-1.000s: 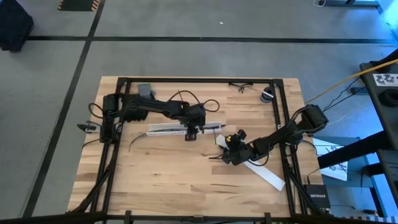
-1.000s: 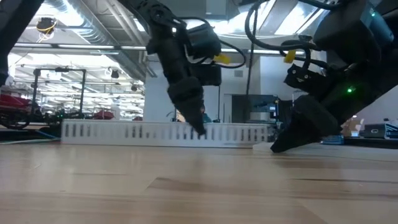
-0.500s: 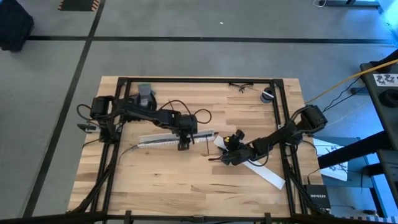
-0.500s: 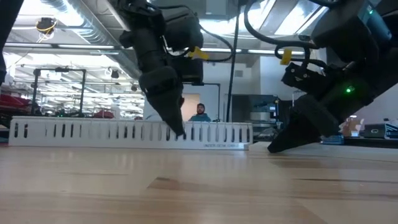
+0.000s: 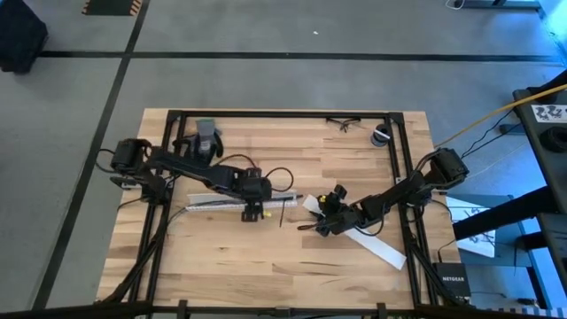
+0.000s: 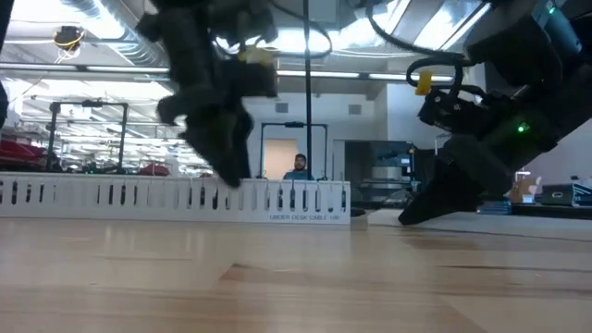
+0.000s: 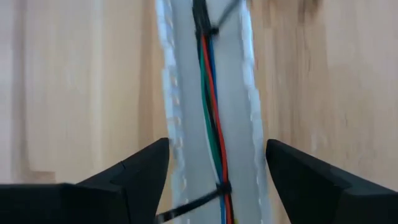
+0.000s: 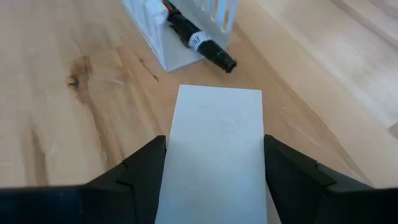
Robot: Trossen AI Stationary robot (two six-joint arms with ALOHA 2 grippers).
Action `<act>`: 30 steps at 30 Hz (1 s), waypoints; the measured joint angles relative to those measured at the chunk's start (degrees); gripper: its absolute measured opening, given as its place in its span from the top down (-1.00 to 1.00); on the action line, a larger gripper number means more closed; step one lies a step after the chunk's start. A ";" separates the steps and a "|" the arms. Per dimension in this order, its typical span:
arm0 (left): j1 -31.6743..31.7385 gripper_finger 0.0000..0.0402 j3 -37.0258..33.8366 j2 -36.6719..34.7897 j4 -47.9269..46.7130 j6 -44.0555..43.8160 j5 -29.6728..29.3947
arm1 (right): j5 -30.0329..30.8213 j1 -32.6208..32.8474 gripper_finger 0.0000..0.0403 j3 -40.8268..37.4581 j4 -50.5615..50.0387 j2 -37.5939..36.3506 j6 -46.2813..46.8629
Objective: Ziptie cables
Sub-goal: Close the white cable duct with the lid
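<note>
A white slotted channel (image 5: pixel 285 198) lies on the table, and the cables (image 7: pixel 210 93), a bundle of red, green, blue and dark wires, run inside it (image 7: pixel 183 99). Black zipties (image 7: pixel 214 186) bind the bundle. One ziptie's tail sticks out over the channel's near wall. My left gripper (image 7: pixel 217 155) is open over the channel, one finger on each side. My right gripper (image 8: pixel 214 146) is shut on a flat white strip (image 8: pixel 217 118) just right of the channel's end (image 8: pixel 168 43). My left gripper points steeply down with a finger (image 7: pixel 146 171) beside each long wall of the channel; I cannot tell whether either finger touches it. My right gripper pinches the white strip by its two long edges (image 8: pixel 169 146), fingers slanting down from the table's right and lying along it. The strip's free end (image 8: pixel 219 92) points at the channel.
The strip's other end (image 5: pixel 390 255) reaches toward the right rail. Glasses (image 5: pixel 344 124), a small roll (image 5: pixel 381 136) and a grey object (image 5: pixel 205 137) lie along the far edge. Black frame rails (image 5: pixel 403 168) border the table. Bare wood lies toward the near edge.
My left gripper has moved toward the table's left and near edges and has risen a little at the end. The channel with its cables has slid along the table the same way, away from the right gripper. The right arm has stayed in place.
</note>
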 joint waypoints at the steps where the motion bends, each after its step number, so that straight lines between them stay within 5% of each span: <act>1: -0.20 -0.29 -0.80 -0.40 0.53 -0.06 -0.19 | -0.22 0.00 -0.15 -0.09 0.09 -0.58 -0.82; 14: -1.00 -0.24 -6.55 -2.38 15.29 -2.19 -0.52 | -5.08 -2.74 -0.14 3.30 -1.82 -5.69 -14.30; 25: -0.98 -0.23 -7.16 -2.40 18.23 -2.85 -0.56 | -7.16 -2.86 -0.15 4.65 -8.81 -3.30 0.96; 30: -0.96 -0.22 -7.16 -2.40 18.29 -3.13 -0.59 | -6.37 -2.89 -0.17 4.80 -0.36 2.05 2.60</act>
